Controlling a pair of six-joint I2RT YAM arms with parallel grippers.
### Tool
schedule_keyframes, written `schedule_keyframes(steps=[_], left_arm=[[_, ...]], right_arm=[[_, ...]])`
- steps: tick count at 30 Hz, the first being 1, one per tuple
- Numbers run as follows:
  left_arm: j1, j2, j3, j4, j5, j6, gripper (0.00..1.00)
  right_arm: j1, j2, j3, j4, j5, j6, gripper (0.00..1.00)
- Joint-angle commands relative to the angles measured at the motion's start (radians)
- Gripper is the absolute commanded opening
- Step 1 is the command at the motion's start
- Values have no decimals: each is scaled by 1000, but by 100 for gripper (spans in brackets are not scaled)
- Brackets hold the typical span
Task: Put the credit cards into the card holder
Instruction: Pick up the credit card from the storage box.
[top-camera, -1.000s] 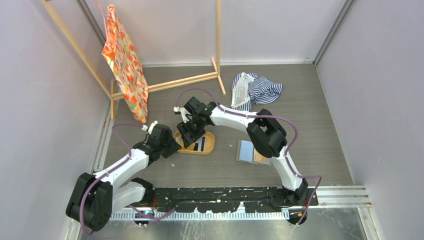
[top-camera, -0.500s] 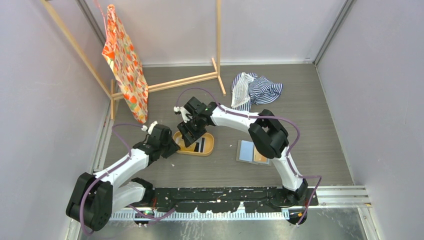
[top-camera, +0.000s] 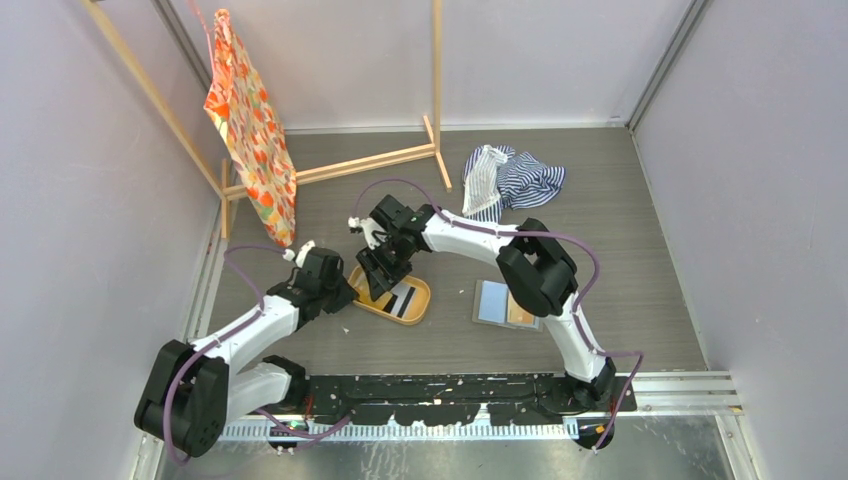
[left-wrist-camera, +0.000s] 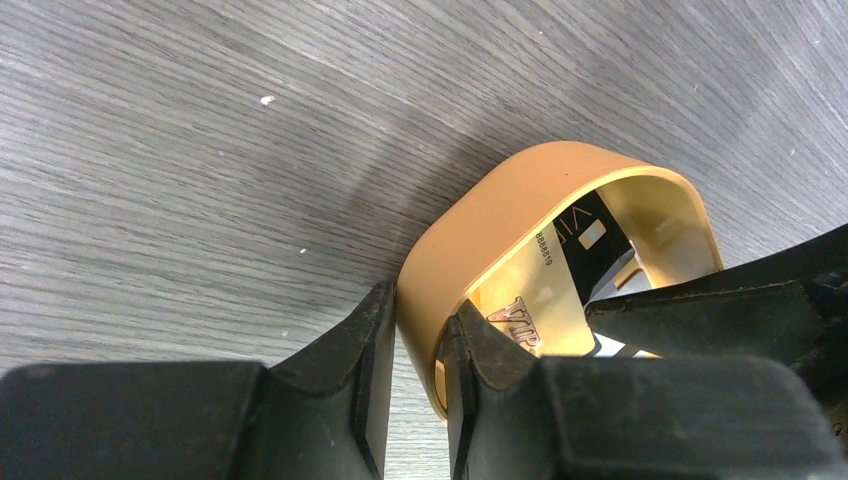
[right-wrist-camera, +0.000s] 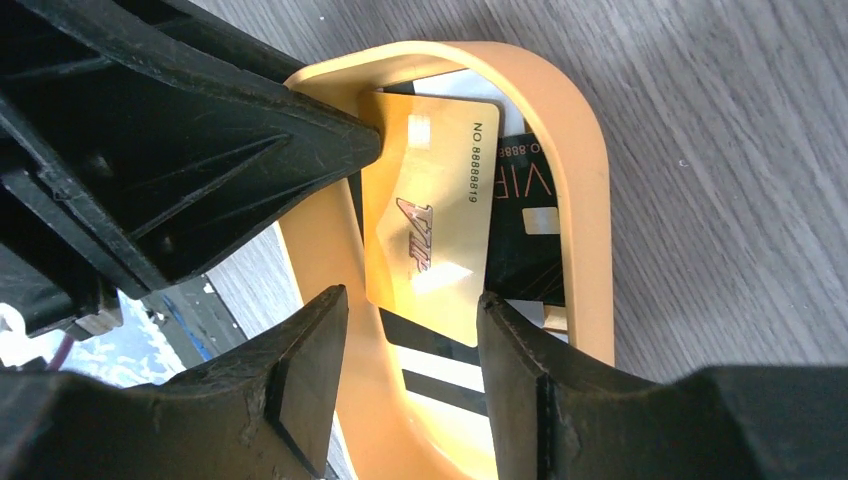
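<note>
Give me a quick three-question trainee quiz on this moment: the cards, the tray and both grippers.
1. True or false: the gold card lies inside the card holder.
2. The left gripper has its fingers on either side of: A) the orange tray wall, B) the card holder, C) the gold card.
3. Fill in: the gold card lies between the fingers of the ___ gripper.

Key: 1 false, it lies in the orange tray; 2 A; 3 right.

Near the worktop's (top-camera: 640, 260) middle, an oval orange tray (top-camera: 424, 300) holds credit cards (top-camera: 403, 296). The left fingers (top-camera: 345, 297) meet its left end; the right fingers (top-camera: 375, 283) hang over it. The open card holder (top-camera: 493, 303) lies just right.
</note>
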Motion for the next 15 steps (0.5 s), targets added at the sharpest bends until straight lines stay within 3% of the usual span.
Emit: schedule_keyframes(steps=[1,15], left_arm=[[2,13,-4,11,-14,13,18],[1,6,13,-4,-23,7,18]], right_arm=[[9,-24,-8,46,-122,63,54],[-11,-99,-55,141,-189,182,48]])
